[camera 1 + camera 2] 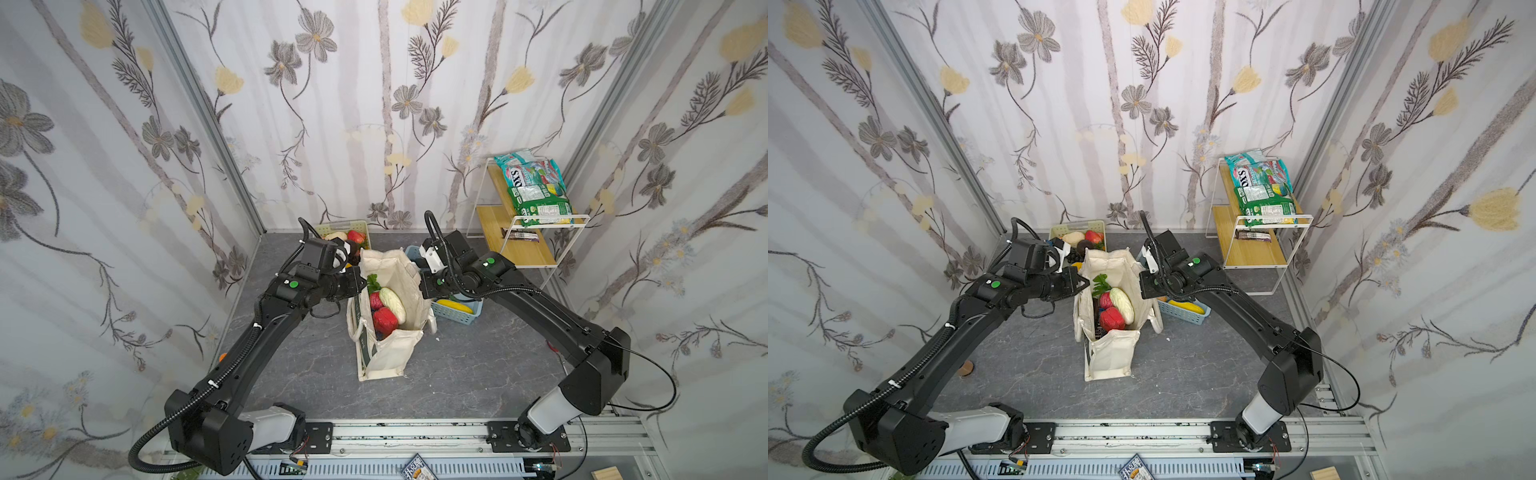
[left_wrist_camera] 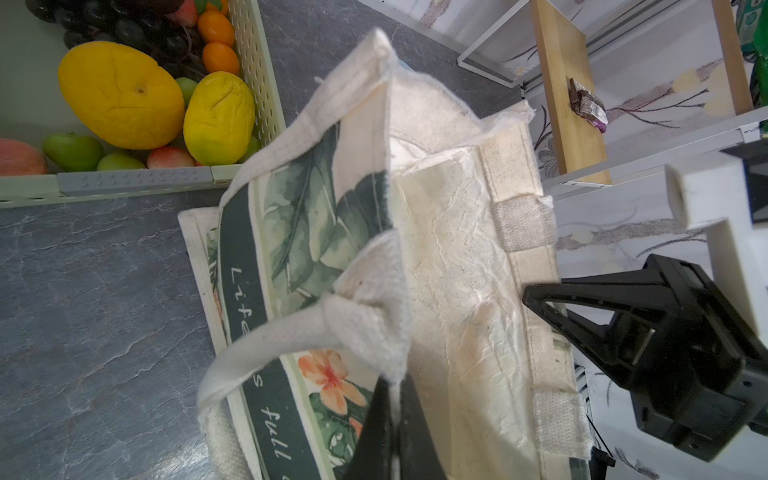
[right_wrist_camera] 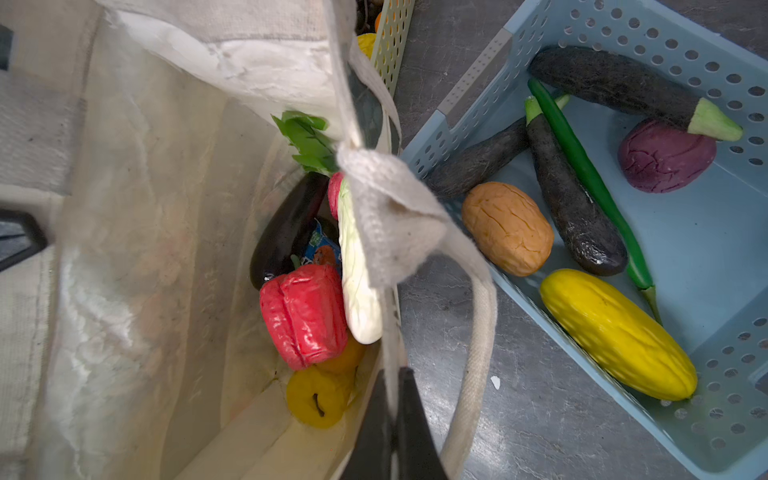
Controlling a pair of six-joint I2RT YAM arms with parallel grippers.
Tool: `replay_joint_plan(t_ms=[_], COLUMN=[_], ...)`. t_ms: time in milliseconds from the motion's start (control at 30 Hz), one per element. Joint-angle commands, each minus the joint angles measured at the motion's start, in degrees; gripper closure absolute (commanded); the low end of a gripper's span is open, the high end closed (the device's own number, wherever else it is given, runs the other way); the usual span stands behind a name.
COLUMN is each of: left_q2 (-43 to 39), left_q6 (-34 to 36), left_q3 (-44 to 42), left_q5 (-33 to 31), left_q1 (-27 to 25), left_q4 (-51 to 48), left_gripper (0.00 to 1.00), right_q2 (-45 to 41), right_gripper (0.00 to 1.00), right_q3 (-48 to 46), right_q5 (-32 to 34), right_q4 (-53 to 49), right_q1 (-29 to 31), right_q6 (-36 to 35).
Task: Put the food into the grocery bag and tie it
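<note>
1. Standing upright at mid-table in both top views, the grocery bag (image 1: pixel 390 353) was a cream canvas tote, mouth open, near both baskets
2. Contents, per the right wrist camera: red pepper (image 3: pixel 303 316), pale cabbage (image 3: pixel 359 291), aubergine (image 3: pixel 291 224), yellow fruit (image 3: pixel 316 399), blue snack packet (image 3: pixel 322 249); all lay below the rim
3. Left gripper (image 2: pixel 392 419): jaws pressed together, pinching the bag's rim on the printed side, close to the left strap (image 2: pixel 266 345)
4. Right gripper (image 3: pixel 392 419): jaws pressed together on the opposite rim, with the right strap (image 3: pixel 478 332) hanging loose just beside it
5. Stock outside the bag: vegetables in the blue basket (image 3: pixel 727 232), fruit in the pale green basket (image 2: pixel 253 62), snack packets (image 1: pixel 536 187) on the shelf rack (image 1: pixel 528 249)
6. Step in hand, by judgement: holding the mouth open ahead of tying
7. Handling note: the two rims would later want drawing inward evenly and level, with little lift, lest the soft tote tip or spill. The knot would likely need a grip on the straps rather than the rim, so each pinch was best released only once the mouth sat closed
</note>
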Motion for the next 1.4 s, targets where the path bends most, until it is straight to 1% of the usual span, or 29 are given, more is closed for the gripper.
replay_joint_plan(t_ms=[0, 200, 233, 267, 300, 400, 500, 600, 767, 867, 1067, 1167, 1267, 1367], left_q2=[-0.2, -0.2, -0.2, -0.2, -0.3, -0.2, -0.3, -0.3, -0.1, 0.3, -1.4, -3.6, -3.8, -3.6], left_q6=[0.3, 0.4, 0.6, 0.8, 1.0, 0.9, 0.8, 0.6, 0.4, 0.9, 2.8, 2.2, 1.2, 2.5], left_q3=[0.4, 0.2, 0.2, 0.2, 0.3, -0.1, 0.2, 1.2, 3.2, 4.3, 5.5, 4.3, 3.6, 2.0], left_q5=[-0.3, -1.9, -2.6, -3.3, -3.7, -4.5, -4.5, -3.9, -1.7, 0.6, 0.6, 3.6, 6.7, 4.1], left_q1=[0.0, 0.0, 0.1, 0.1, 0.1, 0.2, 0.3, 0.6, 1.4, 2.4, 6.0, 8.8, 11.8, 13.2], left_q4=[1.3, 0.0, -0.6, -1.3, -1.9, -2.3, -2.4, -2.4, -2.6, -3.4, -6.5, -4.6, -3.8, -5.7], left_gripper=[1.00, 1.00, 0.99, 0.96, 0.94, 0.92, 0.83, 0.81, 0.61, 0.54, 0.53, 0.52, 0.51, 0.49], right_q2=[0.5, 2.0, 1.9, 1.8, 1.7, 1.5, 1.4, 1.7, 1.4, 1.3, 1.2, 1.5, 1.5, 1.1], right_gripper=[1.00, 1.00, 0.99, 0.99, 0.98, 0.98, 0.98, 0.98, 0.99, 0.99, 0.98, 0.98, 0.98, 0.98], right_q3=[1.1, 1.1, 1.1, 1.2, 1.2, 1.1, 0.5, 0.1, -1.1, -1.8, -1.7, -1.4, -1.9, -2.2], right_q5=[1.3, 1.0, 0.7, 0.6, 0.6, 0.1, 0.2, 0.7, 1.3, 1.4, 1.0, 0.8, 0.3, 0.0], right_q4=[0.0, 1.3, 1.8, 2.1, 2.3, 2.8, 3.3, 3.4, 3.6, 3.9, 4.1, 4.3, 5.0, 5.5], right_q1=[-0.1, 0.2, 0.2, 0.2, 0.1, 0.1, 0.1, 0.1, -0.1, -0.4, -0.7, -0.8, -0.7, -0.7], right_q6=[0.3, 0.6, 0.9, 1.2, 1.4, 2.4, 3.4, 4.0, 4.8, 5.2, 5.3, 5.1, 5.5, 5.9])
